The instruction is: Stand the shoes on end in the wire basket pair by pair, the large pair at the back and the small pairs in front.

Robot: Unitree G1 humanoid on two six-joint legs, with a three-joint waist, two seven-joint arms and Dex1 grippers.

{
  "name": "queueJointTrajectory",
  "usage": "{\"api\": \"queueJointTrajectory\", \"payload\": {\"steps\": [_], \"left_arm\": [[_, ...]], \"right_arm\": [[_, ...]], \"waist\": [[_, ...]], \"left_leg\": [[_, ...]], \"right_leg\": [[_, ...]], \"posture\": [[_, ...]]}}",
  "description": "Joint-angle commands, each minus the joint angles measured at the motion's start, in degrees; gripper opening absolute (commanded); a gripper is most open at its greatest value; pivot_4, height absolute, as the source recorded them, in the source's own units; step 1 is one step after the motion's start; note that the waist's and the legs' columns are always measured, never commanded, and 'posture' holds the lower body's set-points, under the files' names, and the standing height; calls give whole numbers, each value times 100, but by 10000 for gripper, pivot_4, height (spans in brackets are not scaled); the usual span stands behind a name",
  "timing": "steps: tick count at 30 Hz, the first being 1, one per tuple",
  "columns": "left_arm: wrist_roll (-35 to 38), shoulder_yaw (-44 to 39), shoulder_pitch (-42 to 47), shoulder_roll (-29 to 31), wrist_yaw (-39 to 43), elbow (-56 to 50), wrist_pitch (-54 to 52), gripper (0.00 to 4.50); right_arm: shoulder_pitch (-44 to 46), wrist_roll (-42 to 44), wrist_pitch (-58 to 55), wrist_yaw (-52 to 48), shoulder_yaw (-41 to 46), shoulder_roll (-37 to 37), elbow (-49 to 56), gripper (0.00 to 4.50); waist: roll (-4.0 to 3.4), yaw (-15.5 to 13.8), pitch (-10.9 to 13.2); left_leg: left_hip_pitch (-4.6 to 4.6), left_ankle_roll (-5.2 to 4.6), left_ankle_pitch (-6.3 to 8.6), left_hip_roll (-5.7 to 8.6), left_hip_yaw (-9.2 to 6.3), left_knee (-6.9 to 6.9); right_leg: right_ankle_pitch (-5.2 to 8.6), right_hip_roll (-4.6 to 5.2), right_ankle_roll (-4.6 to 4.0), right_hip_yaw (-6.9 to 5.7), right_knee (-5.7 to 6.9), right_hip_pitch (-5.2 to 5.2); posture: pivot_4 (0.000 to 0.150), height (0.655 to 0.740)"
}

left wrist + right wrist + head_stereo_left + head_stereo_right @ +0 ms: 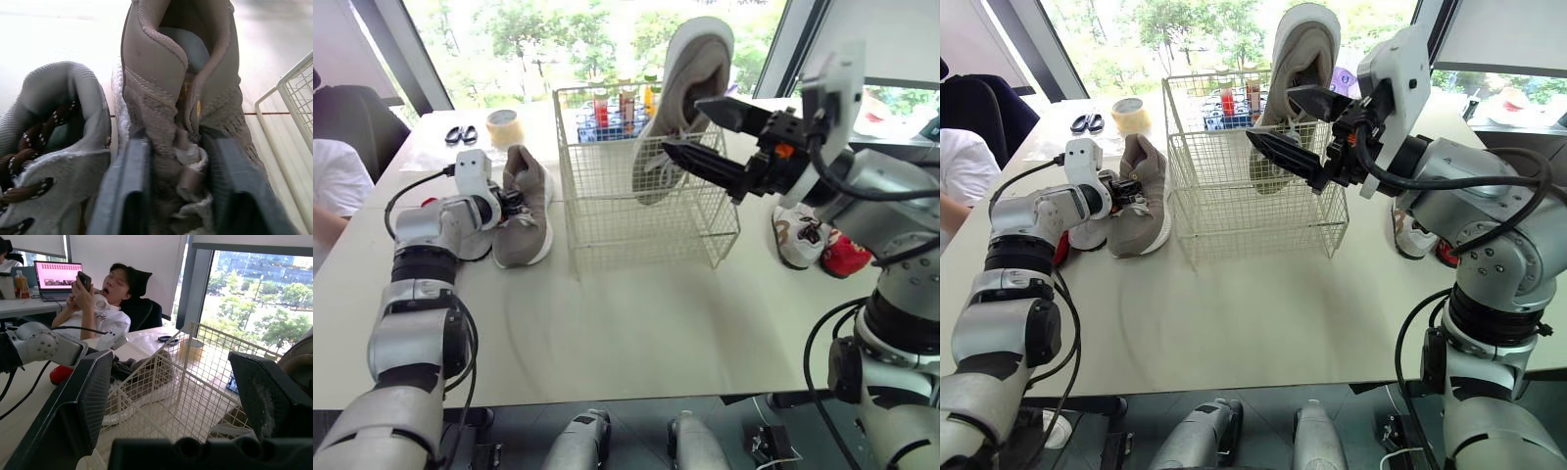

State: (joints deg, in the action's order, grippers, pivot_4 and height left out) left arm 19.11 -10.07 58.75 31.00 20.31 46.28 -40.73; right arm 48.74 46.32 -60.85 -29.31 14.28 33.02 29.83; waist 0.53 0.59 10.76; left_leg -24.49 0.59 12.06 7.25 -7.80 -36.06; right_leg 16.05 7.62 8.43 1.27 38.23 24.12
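Note:
A large taupe shoe [690, 88] stands on end in the back right of the white wire basket [607, 225], its sole toward the window. My right gripper [683, 124] is open just in front of it, fingers wide apart and holding nothing. Its mate [527, 211] lies on the table left of the basket. My left gripper [174, 141] is shut on this shoe's laced upper. A small grey shoe with brown laces [54, 122] lies right beside it. Another small white shoe [798, 235] and a red one [845, 255] lie right of the basket.
A tape roll [503, 125] and scissors [461, 134] lie at the back left. A rack of bottles [617, 108] stands behind the basket. A person [333, 186] sits at the table's left end. The table in front of the basket is bare.

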Motion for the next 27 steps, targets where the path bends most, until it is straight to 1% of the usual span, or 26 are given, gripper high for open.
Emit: {"api": "queueJointTrajectory", "payload": {"steps": [1, 4, 6, 10, 12, 14, 16, 18, 20, 23, 27], "left_arm": [[-49, -126, 143, -16, 26, 76, -13, 4601], [231, -520, 277, -10, -58, -413, 163, 4599], [505, -930, 348, -120, -117, -1004, 638, 4599], [920, -1522, 442, -421, -174, -2280, 1742, 4599], [1142, -1705, 665, -519, -251, -2747, 2060, 4599], [1282, -1783, 883, -578, -258, -2996, 2302, 4599], [1264, -1645, 1146, -630, -112, -3146, 2609, 4599], [1189, -1422, 1346, -706, 73, -3171, 2895, 4599], [943, -1191, 1542, -914, 103, -3007, 3424, 4599], [271, -800, 1686, -1343, 41, -2404, 4701, 4599], [-345, -625, 1841, -1914, -384, -1365, 6337, 4599]], "right_arm": [[38, 93, 177, 59, 49, 97, 77, 40819], [8, 103, 214, 76, 46, 123, 71, 40819], [-14, 118, 244, 90, 47, 140, 70, 40819], [-64, 117, 325, 101, 32, 178, 52, 40819], [-75, 103, 361, 107, 17, 198, 42, 40819], [-81, 104, 400, 118, 4, 211, 24, 40819], [-83, 93, 442, 138, -23, 218, 16, 40819], [-84, 93, 472, 158, -40, 228, 21, 40819], [-83, 93, 500, 185, -47, 234, 28, 40819], [-108, 96, 534, 247, -39, 246, 71, 40819], [-172, 121, 538, 368, -22, 238, 163, 40819]], "waist": [[1, 0, -1], [4, 5, 1], [13, 11, 7], [30, 46, 8], [31, 67, 8], [31, 61, 8], [31, 43, 7], [31, 34, 7], [31, -1, 6], [33, -42, 5], [33, -68, 5]], "left_leg": [[0, 0, 0, 0, 0, -1], [0, -1, 0, 0, -2, -1], [-7, 0, 0, 0, -2, -1], [-80, 32, -19, -4, -8, -22], [-90, 31, -19, -3, -3, -34], [-91, 30, -18, -3, 0, -33], [-90, 30, -18, -3, -1, -33], [-88, 29, -18, -3, -1, -37], [-83, 29, -18, -2, -1, -42], [-81, 23, -15, 3, -12, -66], [-83, 3, -3, 8, -8, -95]], "right_leg": [[0, 0, 0, -1, 0, -1], [0, 0, 1, -1, 0, -1], [-1, -1, 1, -1, 0, 7], [-12, -1, 2, -10, -7, 63], [-14, 1, 4, -8, -13, 70], [-14, 2, 5, -8, -17, 70], [-14, 1, 5, -9, -16, 69], [-14, 0, 5, -11, -15, 65], [-15, -1, 7, -12, -14, 55], [-21, -2, 18, -24, -16, 34], [-33, -1, 33, -22, -17, 24]], "posture": [[1500, 7400], [1500, 7400], [1500, 7400], [1500, 7400], [1500, 7400], [1500, 7400], [1500, 7400], [1500, 7400], [1500, 7400], [1500, 7400], [1500, 7400]]}}
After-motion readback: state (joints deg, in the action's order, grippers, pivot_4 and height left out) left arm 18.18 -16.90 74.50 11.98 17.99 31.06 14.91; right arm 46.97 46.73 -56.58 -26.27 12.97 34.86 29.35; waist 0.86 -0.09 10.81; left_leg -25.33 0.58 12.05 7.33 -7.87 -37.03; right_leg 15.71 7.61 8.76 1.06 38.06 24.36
